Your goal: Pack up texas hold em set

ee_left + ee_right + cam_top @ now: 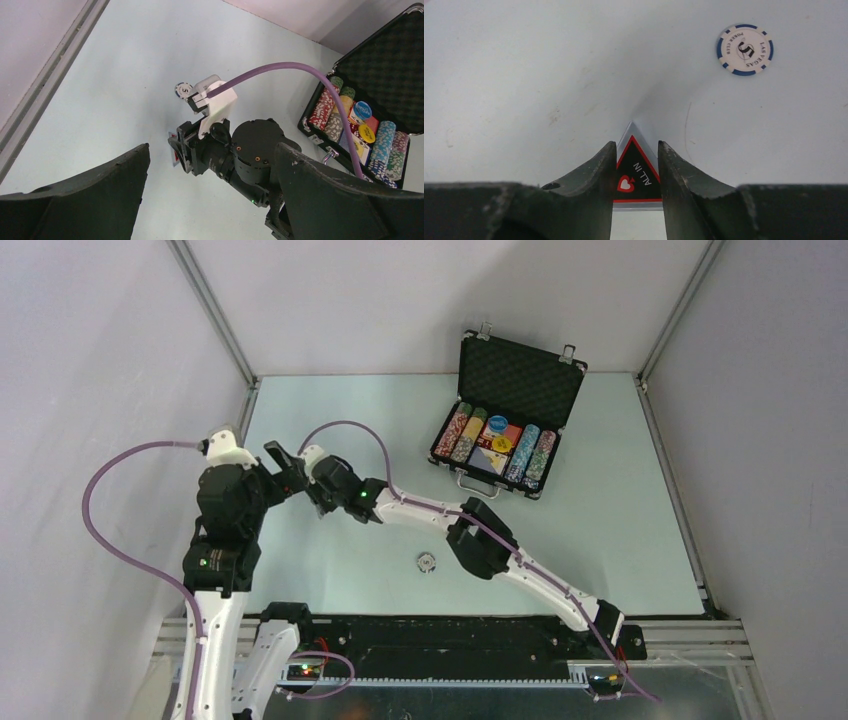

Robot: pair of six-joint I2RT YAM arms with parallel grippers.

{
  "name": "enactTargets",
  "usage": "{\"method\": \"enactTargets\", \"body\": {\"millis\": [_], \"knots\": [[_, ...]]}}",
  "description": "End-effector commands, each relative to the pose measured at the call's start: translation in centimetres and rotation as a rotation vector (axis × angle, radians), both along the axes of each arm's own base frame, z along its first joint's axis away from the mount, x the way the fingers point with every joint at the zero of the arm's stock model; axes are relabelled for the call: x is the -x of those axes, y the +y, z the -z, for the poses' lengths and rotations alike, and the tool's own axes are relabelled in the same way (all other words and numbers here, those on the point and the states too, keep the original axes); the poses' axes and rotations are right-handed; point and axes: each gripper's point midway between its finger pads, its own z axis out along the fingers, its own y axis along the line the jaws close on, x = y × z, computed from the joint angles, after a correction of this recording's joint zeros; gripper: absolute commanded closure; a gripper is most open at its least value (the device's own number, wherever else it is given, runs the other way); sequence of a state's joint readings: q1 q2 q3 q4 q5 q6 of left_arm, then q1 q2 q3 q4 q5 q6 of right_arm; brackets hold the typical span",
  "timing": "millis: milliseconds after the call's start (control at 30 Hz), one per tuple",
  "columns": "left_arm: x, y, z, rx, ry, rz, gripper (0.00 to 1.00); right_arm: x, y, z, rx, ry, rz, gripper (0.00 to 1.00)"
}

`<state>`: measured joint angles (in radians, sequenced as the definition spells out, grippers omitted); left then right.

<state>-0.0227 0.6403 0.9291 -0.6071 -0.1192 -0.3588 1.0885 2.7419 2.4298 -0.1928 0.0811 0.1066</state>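
The black briefcase (pixel 521 377) stands open at the back right, with rows of poker chips (pixel 460 433), a blue disc (pixel 498 423) and a yellow disc (pixel 500 443) inside. My right gripper (pixel 636 150) is shut on the dark triangular "ALL IN" piece (pixel 636 172) and holds it flat at the table's left side (pixel 318 496). A blue-and-white chip (pixel 744 50) lies just beyond it, also in the left wrist view (pixel 183 90). My left gripper (pixel 212 150) is open and empty, right beside the right gripper. No dice show.
Another loose chip (pixel 427 562) lies on the table near the front middle. The right arm (pixel 480 540) stretches across the table from right to left. The purple cable (pixel 300 75) arcs over it. The left wall rail (pixel 245 400) is close by.
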Motion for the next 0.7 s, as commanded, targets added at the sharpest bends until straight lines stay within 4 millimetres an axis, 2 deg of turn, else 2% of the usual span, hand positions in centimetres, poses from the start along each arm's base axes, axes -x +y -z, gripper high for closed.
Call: {"method": "enactTargets", "body": {"millis": [0, 100, 133, 167, 200, 233, 267, 333, 367, 400, 533, 567, 600, 633, 667], "knots": [[-0.2, -0.1, -0.9, 0.003, -0.041, 0.008, 0.00, -0.9, -1.7, 1.6, 0.081, 0.006, 0.068, 0.61], [-0.2, -0.1, -0.8, 0.004, -0.039, 0.010, 0.00, -1.3, -3.0, 2.1, 0.112, 0.021, 0.126, 0.60], [-0.2, -0.1, -0.8, 0.003, -0.038, 0.009, 0.00, -1.4, -3.3, 1.5, 0.109, 0.024, 0.135, 0.58], [-0.2, -0.1, -0.7, 0.004, -0.037, 0.010, 0.00, -1.4, -4.3, 2.6, 0.132, 0.049, 0.155, 0.57], [-0.2, -0.1, -0.7, 0.004, -0.036, 0.009, 0.00, -1.4, -4.6, 1.6, 0.121, 0.056, 0.162, 0.56], [-0.2, -0.1, -0.7, 0.004, -0.036, 0.011, 0.00, -1.2, -5.7, 2.9, 0.146, 0.087, 0.177, 0.56], [-0.2, -0.1, -0.7, 0.004, -0.037, 0.011, 0.00, -1.3, -6.2, 2.1, 0.140, 0.094, 0.188, 0.56], [-0.3, -0.2, -0.6, 0.005, -0.034, 0.013, 0.00, -1.0, -7.9, 2.5, 0.163, 0.124, 0.216, 0.55], [-0.3, -0.2, -0.6, 0.005, -0.035, 0.016, 0.00, -0.4, -9.1, 3.9, 0.197, 0.152, 0.231, 0.55], [-0.2, -0.2, -0.7, 0.006, -0.036, 0.016, 0.00, -0.4, -9.6, 3.0, 0.188, 0.154, 0.240, 0.55], [-0.3, -0.2, -0.5, 0.004, -0.033, 0.018, 0.00, 1.2, -12.6, 3.3, 0.244, 0.201, 0.271, 0.54], [-0.2, -0.2, -0.6, 0.003, -0.034, 0.018, 0.00, 1.7, -13.4, 2.7, 0.247, 0.210, 0.279, 0.54], [-0.3, -0.2, -0.5, 0.003, -0.032, 0.017, 0.00, 2.4, -14.5, 3.7, 0.281, 0.234, 0.294, 0.54], [-0.3, -0.2, -0.5, 0.003, -0.033, 0.018, 0.00, 2.6, -14.9, 2.9, 0.276, 0.239, 0.301, 0.54], [-0.3, -0.2, -0.5, 0.003, -0.032, 0.018, 0.00, 3.4, -16.2, 3.8, 0.306, 0.264, 0.319, 0.53]]}}
